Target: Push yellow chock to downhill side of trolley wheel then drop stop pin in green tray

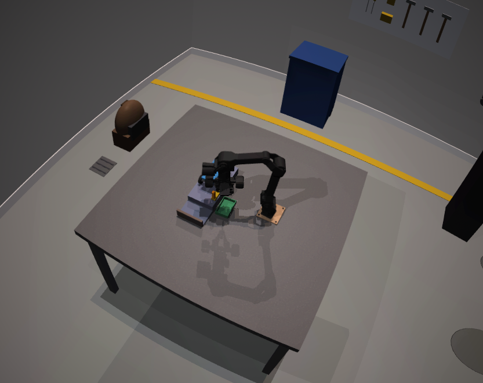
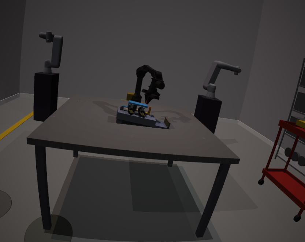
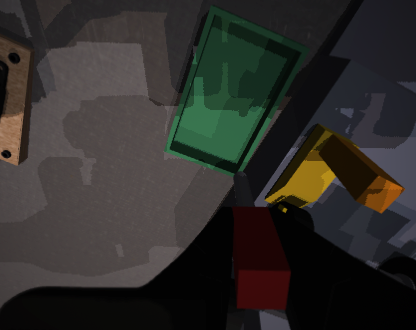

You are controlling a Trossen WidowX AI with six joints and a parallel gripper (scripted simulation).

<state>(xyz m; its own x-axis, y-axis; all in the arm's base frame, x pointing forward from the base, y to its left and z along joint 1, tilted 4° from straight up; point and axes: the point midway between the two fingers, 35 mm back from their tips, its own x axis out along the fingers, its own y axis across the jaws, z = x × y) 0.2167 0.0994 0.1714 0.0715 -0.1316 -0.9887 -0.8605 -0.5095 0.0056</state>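
My gripper is shut on the red head of the stop pin. The pin's grey shaft points away from the fingers, its tip beside the near corner of the green tray in the wrist view. The trolley stands on the ramp, its blue deck partly hidden by my arm in the top view. The yellow chock stands on the ramp at the trolley's downhill end, orange handle up. Contact with the wheel cannot be told.
A brown end board stands at the ramp's low end. The tray lies on the table between the ramp and my wooden base plate. My wrist hangs over the ramp's tray side.
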